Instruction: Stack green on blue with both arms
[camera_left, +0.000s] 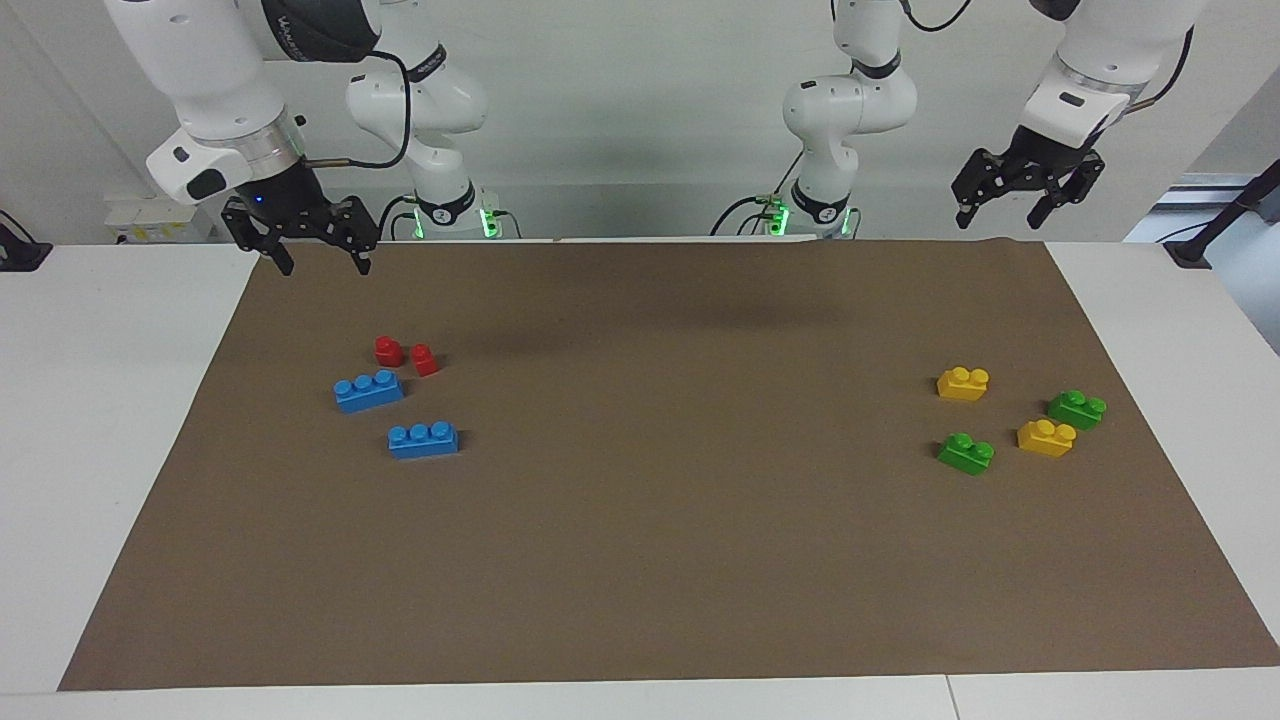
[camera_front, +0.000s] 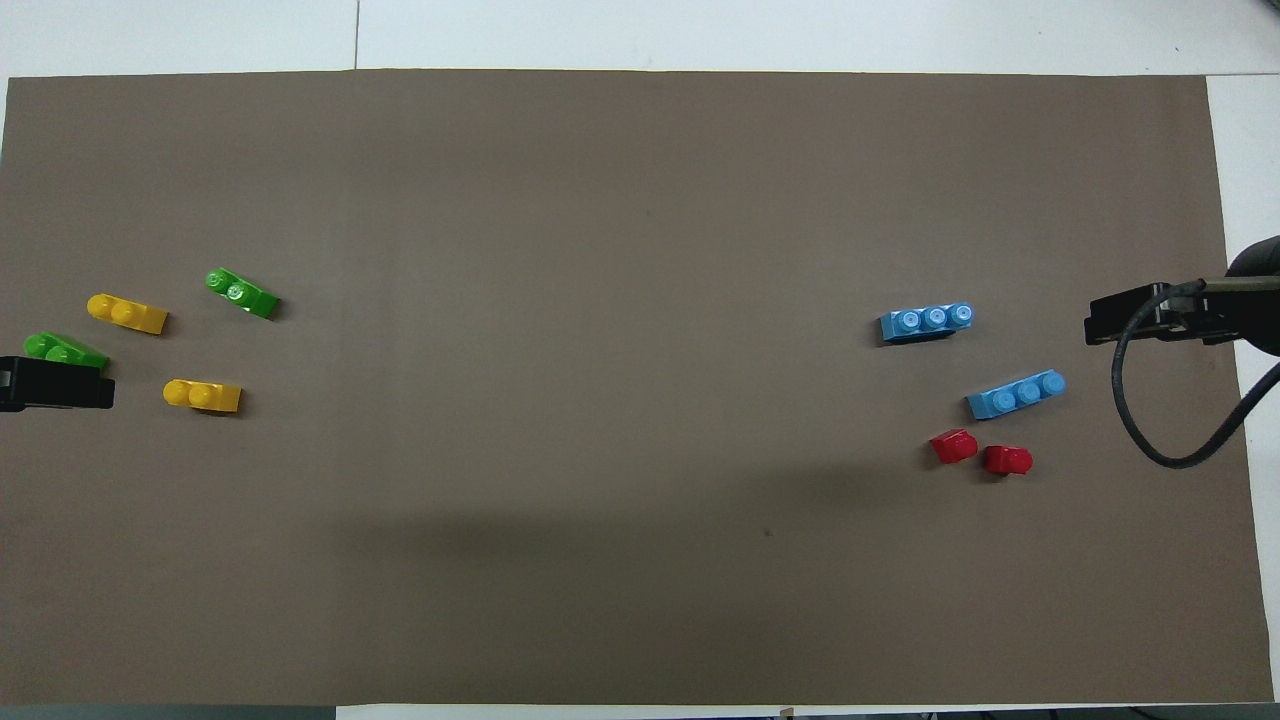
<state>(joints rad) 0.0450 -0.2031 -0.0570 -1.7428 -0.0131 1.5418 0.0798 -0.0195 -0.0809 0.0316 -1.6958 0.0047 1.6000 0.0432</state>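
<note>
Two green bricks lie on the brown mat at the left arm's end: one (camera_left: 966, 452) (camera_front: 241, 293) farther from the robots, one (camera_left: 1077, 408) (camera_front: 65, 350) nearer the mat's edge. Two blue bricks lie at the right arm's end: one (camera_left: 369, 390) (camera_front: 1016, 394) nearer the robots, one (camera_left: 423, 439) (camera_front: 927, 322) farther. All are separate and studs up. My left gripper (camera_left: 1003, 218) (camera_front: 55, 385) hangs open and empty above the mat's edge by the green bricks. My right gripper (camera_left: 322, 265) (camera_front: 1140, 322) hangs open and empty above the mat's edge near the blue bricks.
Two yellow bricks (camera_left: 963, 383) (camera_left: 1046, 437) lie among the green ones. Two small red pieces (camera_left: 389, 351) (camera_left: 425, 360) lie just nearer the robots than the blue bricks. The brown mat (camera_left: 660, 500) covers most of the white table.
</note>
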